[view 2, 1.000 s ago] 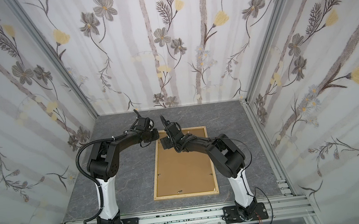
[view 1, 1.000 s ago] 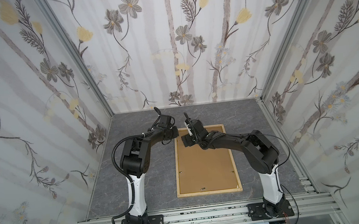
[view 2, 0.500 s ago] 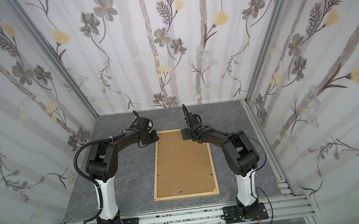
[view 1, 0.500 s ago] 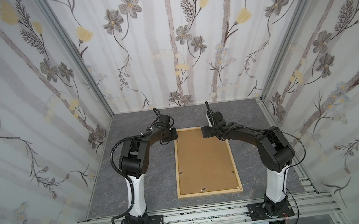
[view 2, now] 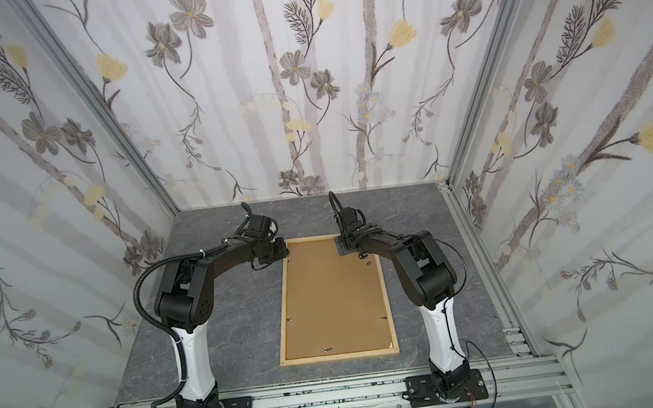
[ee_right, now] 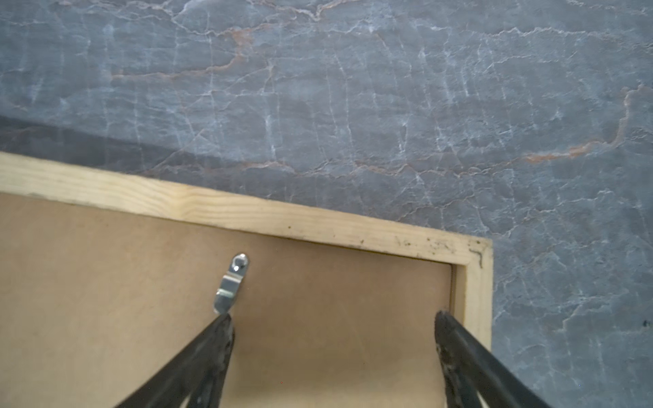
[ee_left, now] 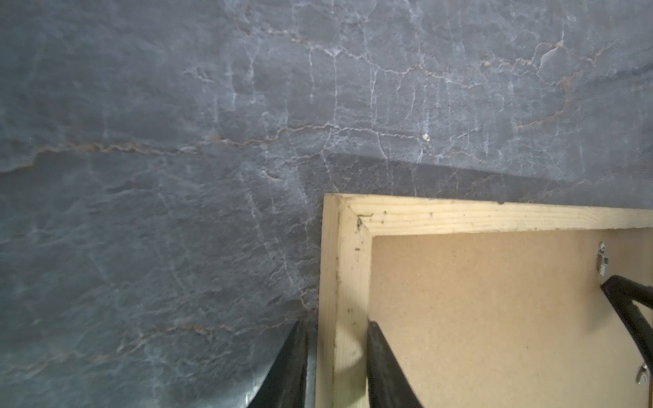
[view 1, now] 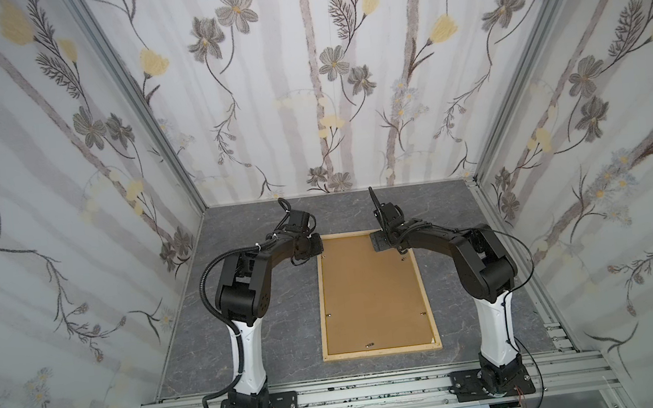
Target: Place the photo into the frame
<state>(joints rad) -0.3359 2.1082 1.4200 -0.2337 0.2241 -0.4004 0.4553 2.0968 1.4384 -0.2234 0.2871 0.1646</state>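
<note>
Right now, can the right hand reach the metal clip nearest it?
Probably yes: the right hand is open above the backing panel, one fingertip almost at the metal clip, nothing between.

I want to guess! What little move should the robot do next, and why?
Probably push the metal clip sideways with the open right gripper: one fingertip sits right at it on the backing board, while the left gripper straddles the frame's edge.
</note>
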